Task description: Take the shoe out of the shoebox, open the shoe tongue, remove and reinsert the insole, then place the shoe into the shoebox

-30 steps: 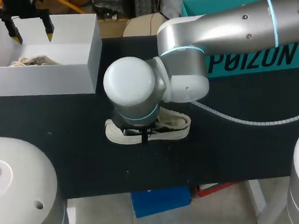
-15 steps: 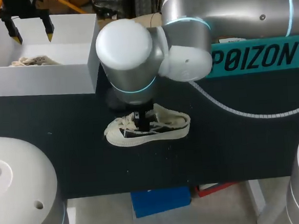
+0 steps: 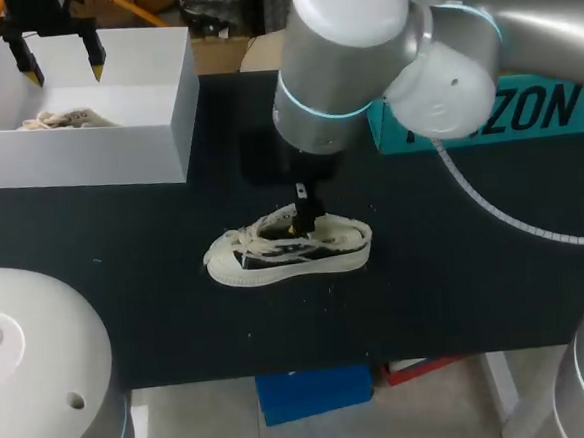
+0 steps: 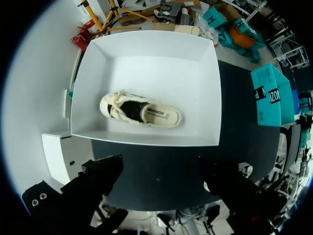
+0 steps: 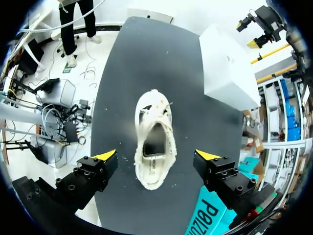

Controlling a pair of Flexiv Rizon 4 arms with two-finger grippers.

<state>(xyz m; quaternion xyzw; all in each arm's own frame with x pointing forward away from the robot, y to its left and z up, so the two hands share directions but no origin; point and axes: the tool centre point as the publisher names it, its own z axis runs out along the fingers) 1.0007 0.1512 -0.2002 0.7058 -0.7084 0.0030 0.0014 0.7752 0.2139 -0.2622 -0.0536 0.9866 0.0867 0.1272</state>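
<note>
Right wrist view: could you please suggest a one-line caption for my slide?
Open right end effector hovers over a cream shoe on the black table, the white shoebox standing apart.

We see the cream canvas low-top shoe [image 3: 289, 251] with pale laces and a dark inside, on the matte black table [image 3: 457, 288]. The white cardboard shoebox [image 3: 77, 159] surrounds a second cream shoe [image 4: 142, 111]. Our silver right arm [image 3: 518, 13] wears a pale-blue ring. Our right gripper [image 5: 156, 155] is black with yellow tips. The teal box [image 3: 525, 112] carries black lettering.
</note>
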